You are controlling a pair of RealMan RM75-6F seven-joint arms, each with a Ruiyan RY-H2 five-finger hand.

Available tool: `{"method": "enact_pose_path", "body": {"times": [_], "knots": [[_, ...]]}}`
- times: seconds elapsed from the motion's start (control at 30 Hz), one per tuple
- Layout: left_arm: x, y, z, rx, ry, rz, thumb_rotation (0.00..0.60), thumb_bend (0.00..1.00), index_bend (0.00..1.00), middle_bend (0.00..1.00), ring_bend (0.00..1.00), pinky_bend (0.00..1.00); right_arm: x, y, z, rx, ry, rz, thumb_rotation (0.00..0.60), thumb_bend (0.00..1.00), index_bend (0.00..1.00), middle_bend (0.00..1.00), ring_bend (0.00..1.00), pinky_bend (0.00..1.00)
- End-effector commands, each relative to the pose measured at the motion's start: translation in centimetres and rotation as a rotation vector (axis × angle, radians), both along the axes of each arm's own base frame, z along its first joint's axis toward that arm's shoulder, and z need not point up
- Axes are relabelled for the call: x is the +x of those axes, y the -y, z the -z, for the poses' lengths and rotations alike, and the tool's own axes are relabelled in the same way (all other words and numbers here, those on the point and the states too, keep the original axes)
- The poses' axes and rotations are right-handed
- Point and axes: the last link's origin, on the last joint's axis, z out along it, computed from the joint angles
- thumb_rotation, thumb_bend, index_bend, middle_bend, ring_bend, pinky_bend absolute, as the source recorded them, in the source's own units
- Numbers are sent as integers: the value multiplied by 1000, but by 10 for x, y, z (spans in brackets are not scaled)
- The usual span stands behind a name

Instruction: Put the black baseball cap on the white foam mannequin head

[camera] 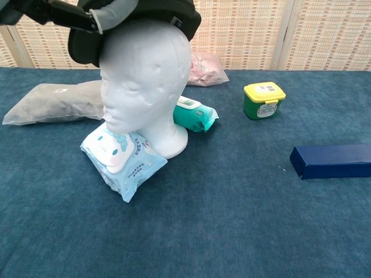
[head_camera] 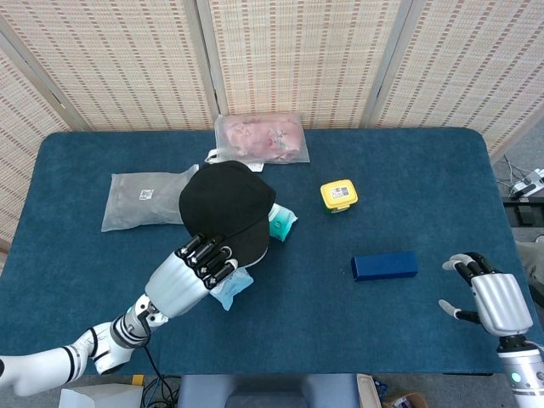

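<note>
The black baseball cap (head_camera: 225, 206) (camera: 174, 10) is now held above and behind the white foam mannequin head (camera: 145, 87), which stands on the blue table. From above, the cap hides nearly all of the mannequin head. My left hand (head_camera: 194, 270) (camera: 64, 14) grips the cap's brim at the front, above the face. Far off at the table's near right corner, my right hand (head_camera: 489, 299) holds nothing, its fingers apart.
A light blue wipes pack (camera: 123, 154) and a teal pack (camera: 194, 114) lie against the mannequin's base. Also on the table are a grey pouch (head_camera: 140, 199), a pink bag (head_camera: 259, 138), a yellow-lidded green tub (camera: 264, 100) and a dark blue box (head_camera: 384, 265).
</note>
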Motion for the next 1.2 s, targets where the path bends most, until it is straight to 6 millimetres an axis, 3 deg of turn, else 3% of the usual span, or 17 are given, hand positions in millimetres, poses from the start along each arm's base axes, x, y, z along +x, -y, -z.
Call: {"method": "enact_pose_path", "body": {"times": [0.03,0.6,1.2], "knots": [[2,2,4,-4,-12,10,600,489,616,634,392,558,0,0,0,-1,0,0,600,116,371,320,232,566],[12,8,24,-24,-92,1,600,488,592,599,364,558,0,0,-1,1,4,0,600,115,371,320,232,566],[-8,12,45,-57,-134,-30,600,489,589,597,364,558,0,0,-2,-1,8,0,600,115,371,320,232,566]]}}
